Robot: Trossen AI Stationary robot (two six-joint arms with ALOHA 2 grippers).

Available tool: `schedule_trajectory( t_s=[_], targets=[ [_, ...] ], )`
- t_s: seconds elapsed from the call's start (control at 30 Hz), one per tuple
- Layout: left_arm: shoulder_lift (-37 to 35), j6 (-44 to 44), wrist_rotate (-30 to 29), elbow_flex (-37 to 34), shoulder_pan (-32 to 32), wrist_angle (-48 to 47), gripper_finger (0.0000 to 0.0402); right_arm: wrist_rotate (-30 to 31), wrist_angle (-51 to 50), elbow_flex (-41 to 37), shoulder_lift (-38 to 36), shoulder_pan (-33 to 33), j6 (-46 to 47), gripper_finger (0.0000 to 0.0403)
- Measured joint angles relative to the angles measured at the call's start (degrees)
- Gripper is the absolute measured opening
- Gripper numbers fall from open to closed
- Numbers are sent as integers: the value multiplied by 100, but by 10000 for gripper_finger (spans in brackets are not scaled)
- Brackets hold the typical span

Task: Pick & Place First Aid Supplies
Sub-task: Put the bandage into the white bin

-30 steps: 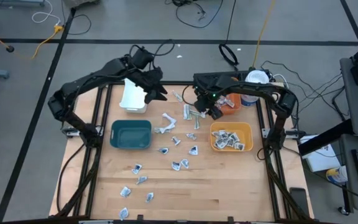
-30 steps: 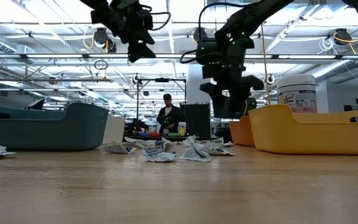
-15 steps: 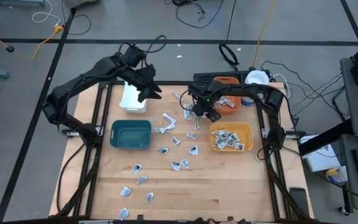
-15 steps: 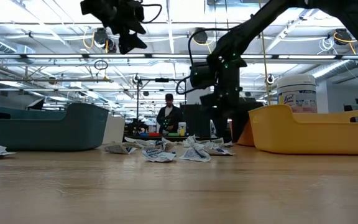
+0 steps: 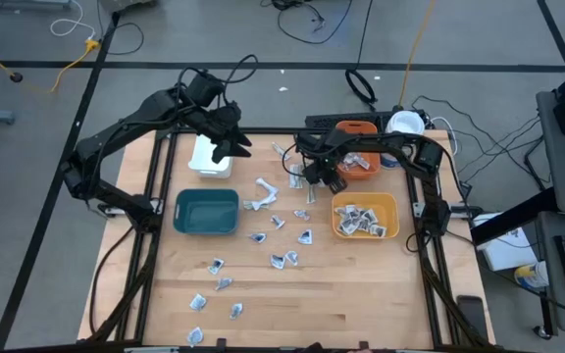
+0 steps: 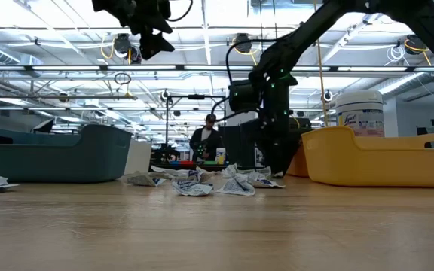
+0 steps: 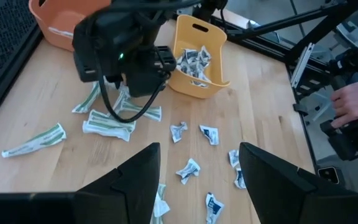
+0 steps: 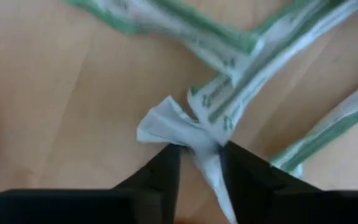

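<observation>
While the right gripper (image 5: 312, 175) works low among the wrapped strips (image 7: 109, 121) near the table's far edge, it has little room: the orange bin (image 5: 361, 162) sits just beside it and the yellow bin (image 5: 365, 217) lies close on the near side. Its fingers (image 8: 160, 171) are closing around the crumpled white end of one strip (image 8: 194, 134), pressed against the wood. These strips are long, narrow, white with green print, lying crossed in a loose cluster. Small flat packets (image 5: 284, 241), white-grey with bluish print and creased, are scattered across the middle of the wooden table (image 5: 361, 294) and down toward its near left corner; more fill the yellow bin. Open bare wood lies along the near right part of the table.

The left gripper (image 5: 231, 147) hangs high over the far side, next to the white bin (image 5: 207, 157), its fingers (image 7: 138, 180) spread and holding nothing. The teal bin (image 5: 206, 212) sits near the left rail, smooth plastic with rounded corners. A round white-lidded tub (image 5: 405, 123) stands behind the orange bin at the table's far right corner
</observation>
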Motion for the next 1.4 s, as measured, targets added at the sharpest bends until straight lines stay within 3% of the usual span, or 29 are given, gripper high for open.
schedule_trajectory(
  t_s=[0.27,0.53,0.73,0.83,1.07,1.4],
  targets=[
    [5,-152,-29,0,-11,-47,223,93,50,1,28,153,-48,10],
    [5,-295,-110,0,-11,-34,223,342,-137,-13,-245,213,-49,3],
    [5,-796,-765,-1,-9,-43,223,518,-475,-11,-846,305,-26,1],
    [5,-891,-979,0,-9,-37,223,384,-395,-11,-1172,353,510,1],
    [5,-661,-1191,0,-18,153,223,-1123,632,-11,-2009,302,2944,1],
    [7,13,-1059,0,-171,667,223,-3216,2973,-4,-2619,293,4854,0]
  ],
)
